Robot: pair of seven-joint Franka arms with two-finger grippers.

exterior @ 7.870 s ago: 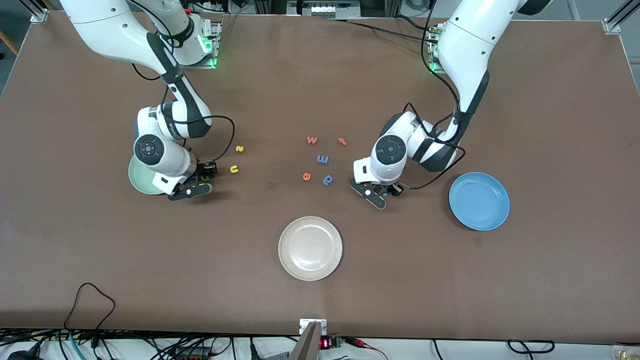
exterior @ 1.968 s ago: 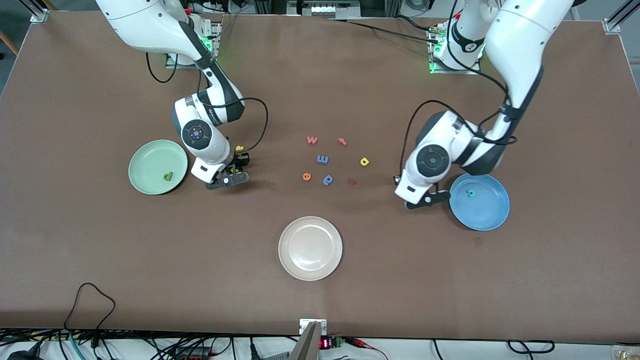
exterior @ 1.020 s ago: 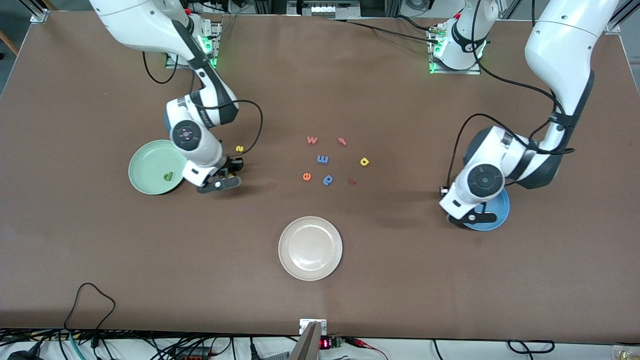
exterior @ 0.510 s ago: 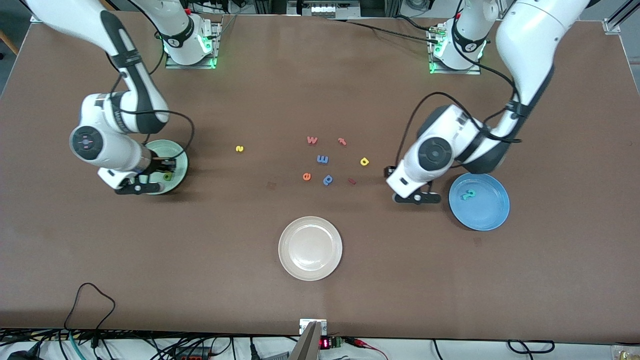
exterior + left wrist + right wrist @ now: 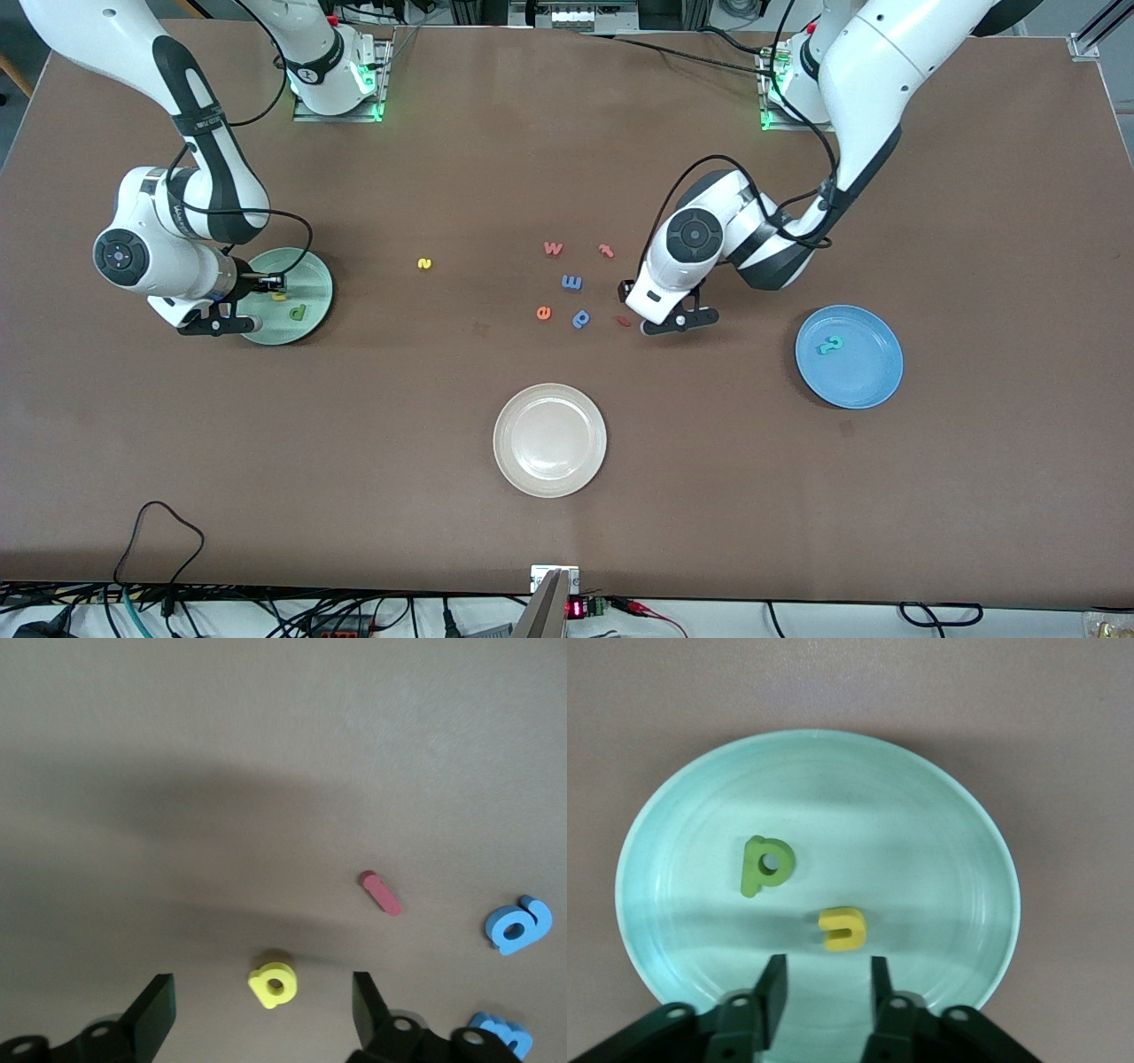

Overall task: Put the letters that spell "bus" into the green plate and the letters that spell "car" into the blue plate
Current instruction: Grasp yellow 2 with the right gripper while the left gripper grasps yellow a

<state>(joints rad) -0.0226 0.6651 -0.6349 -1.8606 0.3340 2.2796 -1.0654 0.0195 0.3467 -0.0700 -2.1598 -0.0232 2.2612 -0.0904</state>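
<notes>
The right gripper (image 5: 232, 306) hangs over the green plate (image 5: 310, 270), which lies at the right arm's end of the table. Its jaws stand parted with nothing between them. In the right wrist view the yellow u (image 5: 843, 930) lies in the plate just ahead of the fingertips (image 5: 772, 988), and the green b (image 5: 765, 865) rests beside it, apart from it. The gripper sits there because that is where this word's letters belong. The yellow s (image 5: 424, 263) lies alone on the bare table, between the green plate and the central cluster of letters, so it appears to be the last of "bus" to fetch.

The left gripper (image 5: 666, 312) hovers low over the table beside the cluster. Its jaws are spread wide and empty, and in the left wrist view the yellow a (image 5: 272, 983) lies on the table between the two fingers (image 5: 155, 1014), untouched. That framing looks like a line-up for a pinch.

The blue plate (image 5: 873, 385) lies toward the left arm's end of the table and holds the teal letters (image 5: 830, 346), close together; the c and r cannot be told apart there.

A small red piece (image 5: 381, 893) and the blue p-shaped letter (image 5: 518, 926) lie near the a, so the closing fingers need to avoid them.
</notes>
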